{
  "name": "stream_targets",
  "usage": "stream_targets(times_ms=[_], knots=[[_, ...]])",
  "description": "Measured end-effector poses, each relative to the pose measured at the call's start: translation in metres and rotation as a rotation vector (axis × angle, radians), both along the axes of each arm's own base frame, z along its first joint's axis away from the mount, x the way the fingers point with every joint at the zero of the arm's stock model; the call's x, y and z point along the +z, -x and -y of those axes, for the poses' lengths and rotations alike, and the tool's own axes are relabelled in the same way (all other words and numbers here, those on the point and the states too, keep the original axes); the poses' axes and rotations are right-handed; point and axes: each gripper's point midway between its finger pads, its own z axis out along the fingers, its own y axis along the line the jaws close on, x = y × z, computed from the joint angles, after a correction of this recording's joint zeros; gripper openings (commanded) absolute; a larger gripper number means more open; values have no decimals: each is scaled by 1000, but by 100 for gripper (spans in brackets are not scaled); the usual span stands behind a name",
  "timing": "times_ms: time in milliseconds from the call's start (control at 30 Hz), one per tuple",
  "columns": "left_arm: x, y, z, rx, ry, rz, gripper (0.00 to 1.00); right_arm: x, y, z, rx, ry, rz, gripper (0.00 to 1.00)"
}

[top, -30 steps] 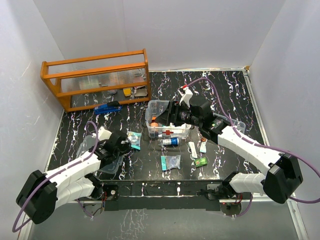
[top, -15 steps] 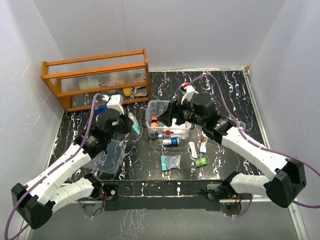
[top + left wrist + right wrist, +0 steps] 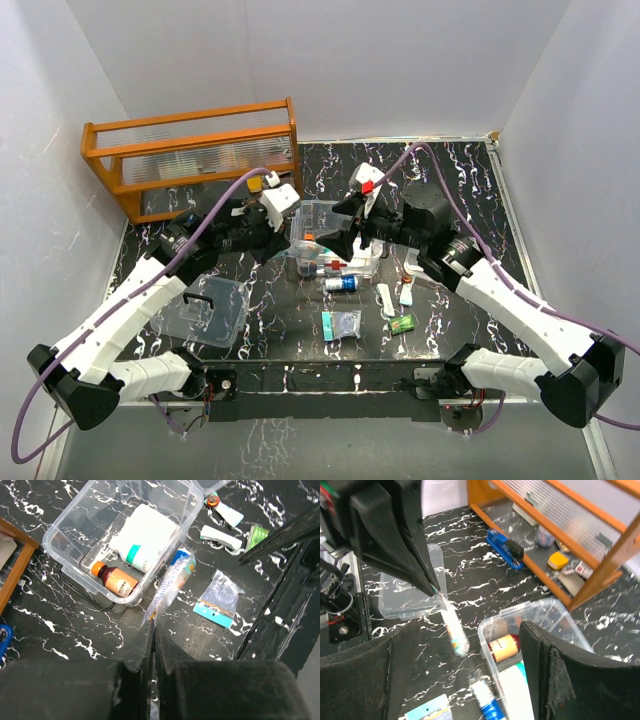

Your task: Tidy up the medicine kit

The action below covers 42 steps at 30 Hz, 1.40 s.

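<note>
One clear, rectangular plastic medicine kit [image 3: 60, 550] sits mid-table on the black, white-veined table [image 3: 450, 180], its walls smooth and see-through. Inside you have three things: one brown bottle [image 3: 117, 579] with an orange cap, one white cylindrical container [image 3: 147, 537] with a teal band and one larger white item. Its one matching lid [image 3: 205, 312], clear with a dark handle, lies flat to the near left, well apart. Your left gripper [image 3: 152, 630] is pressed together on one thin, crinkled clear packet [image 3: 172, 580] at the kit's left edge. Your right gripper [image 3: 470, 630] hovers over the kit, jaws spread, holding nothing. Near the kit lie one clear bag [image 3: 216, 600] with a teal header, one white strip [image 3: 220, 536] and one green sachet [image 3: 257, 532]. One orange wooden rack [image 3: 190, 160] with ribbed panels stands far left.
</note>
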Motion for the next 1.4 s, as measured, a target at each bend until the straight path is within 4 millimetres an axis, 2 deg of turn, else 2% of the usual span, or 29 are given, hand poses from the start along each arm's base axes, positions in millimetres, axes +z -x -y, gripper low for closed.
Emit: stream_targets(times_ms=[167,367,533,733,967,1033,1067,1133,1267,1400], knots=[[-4,3,4,-126,-68,40,0,11,6,-12,145,52,146,78],[16,5,13,-206,-37,93,0,-3,25,-21,308,88,162,79],[18,10,17,-245,-18,93,0,-9,31,-22,344,94,147,75],[21,14,20,-274,0,99,0,-23,29,-24,351,115,102,53],[23,16,22,-285,10,98,1,-47,21,-26,328,159,17,13],[23,15,22,-282,11,100,20,-49,18,-26,309,164,9,5],[23,14,22,-268,14,99,34,-49,16,-25,298,167,9,4],[23,10,20,-231,17,97,53,-50,11,-24,276,177,3,3],[24,-5,10,-82,28,106,68,-49,-7,-23,246,202,-29,1],[14,-23,-10,138,42,111,72,-53,-38,-14,205,238,-73,0]])
